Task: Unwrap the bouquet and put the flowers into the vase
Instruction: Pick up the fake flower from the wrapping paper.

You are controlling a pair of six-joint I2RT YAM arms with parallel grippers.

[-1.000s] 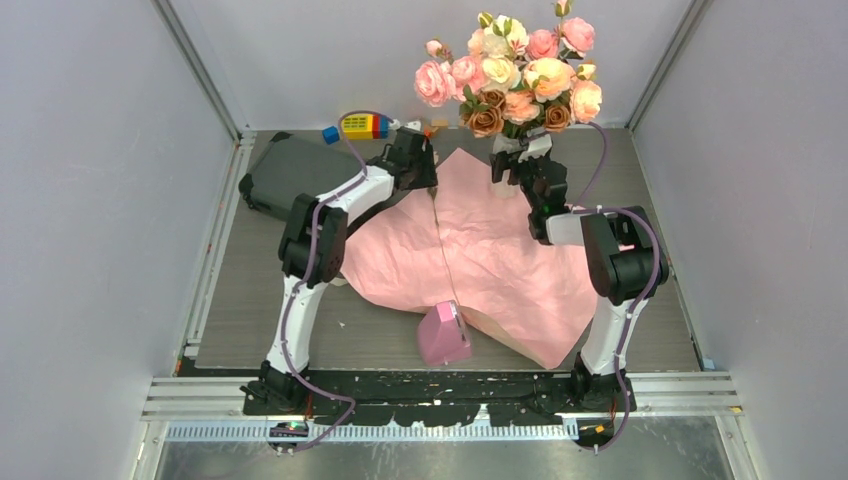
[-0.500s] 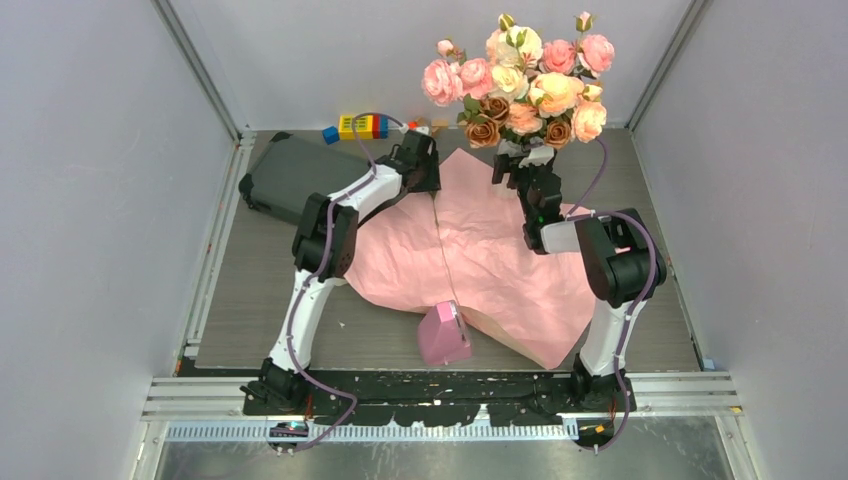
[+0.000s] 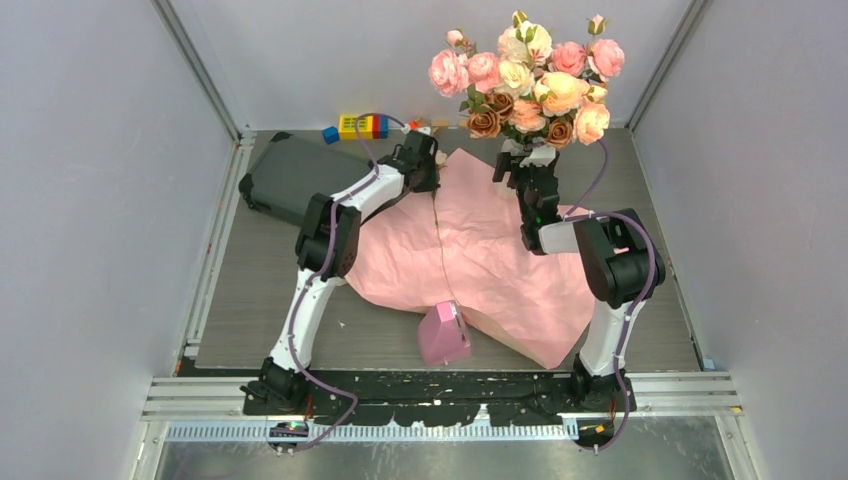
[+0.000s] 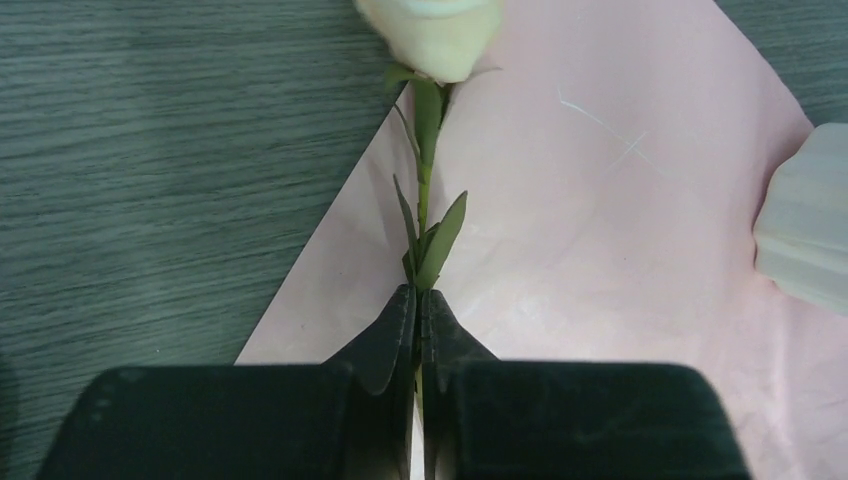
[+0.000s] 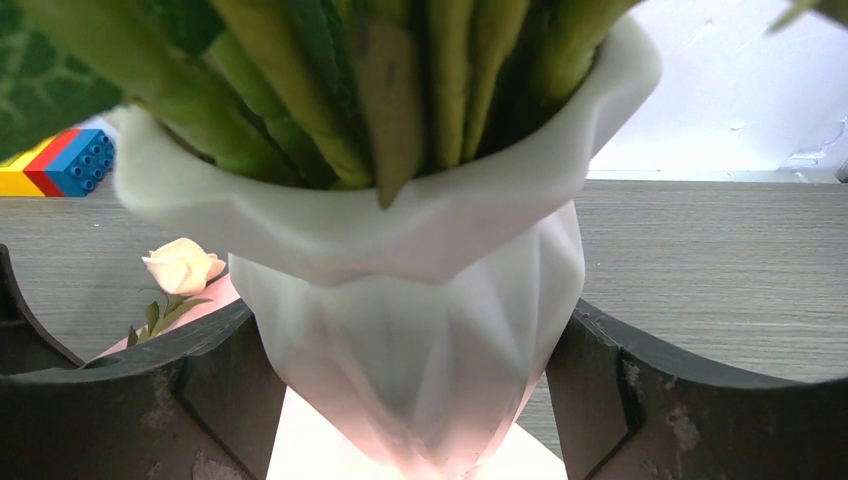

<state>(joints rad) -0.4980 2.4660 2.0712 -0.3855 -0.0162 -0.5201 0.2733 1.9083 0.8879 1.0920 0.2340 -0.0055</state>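
The bouquet's pale pink wrapping paper lies spread flat on the table. One cream rose lies at the paper's far left edge, and my left gripper is shut on its thin green stem. The same rose appears low on the left in the right wrist view. The white ribbed vase is full of green stems, and my right gripper is shut on it with a finger against each side. Pink, cream and brown flowers fan out above the right gripper. The left gripper is just left of it.
A solid pink wedge rests on the paper's near edge. A dark grey case lies at the back left. Coloured bricks and a blue brick sit by the back wall. Metal rails border the table.
My left gripper has shut on the cream rose's stem. The vase with its flowers has shifted a little right and toward the back in my right gripper.
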